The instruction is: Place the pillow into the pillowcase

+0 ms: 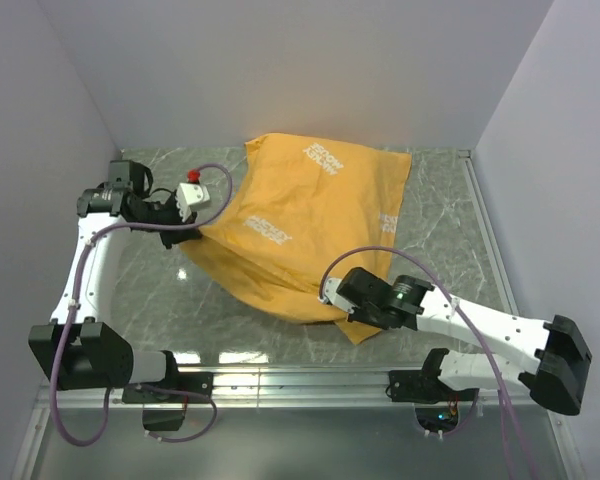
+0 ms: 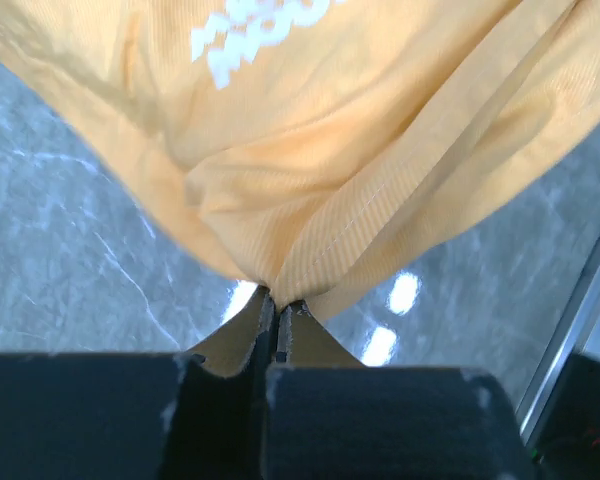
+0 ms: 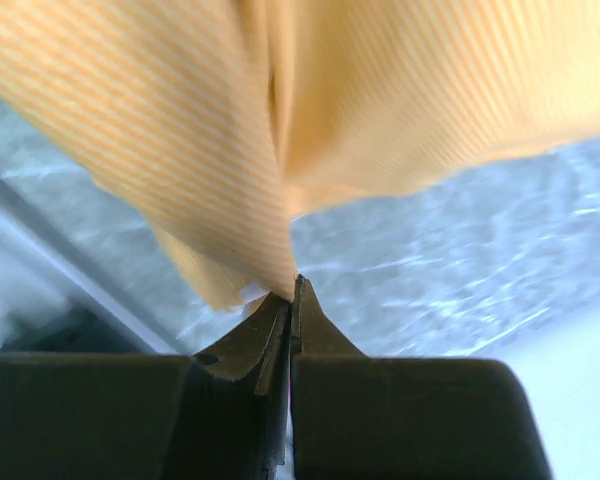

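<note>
My left pincer [image 2: 277,302] and right pincer [image 3: 292,288] are each clamped on a fold of the orange pillowcase [image 1: 310,220], which sprawls across the middle of the marbled counter [image 1: 450,240] toward its far edge.

A grey marbled surface [image 1: 440,240] is lying under my left claw [image 2: 277,300] and my right claw [image 3: 292,285], and bright glints of light [image 2: 404,292] are shining on it just beside the left claw. Pale walls [image 1: 310,60] are standing beyond both claws and to either side. A metal rail [image 1: 310,378] is running along the surface's near edge.
</note>
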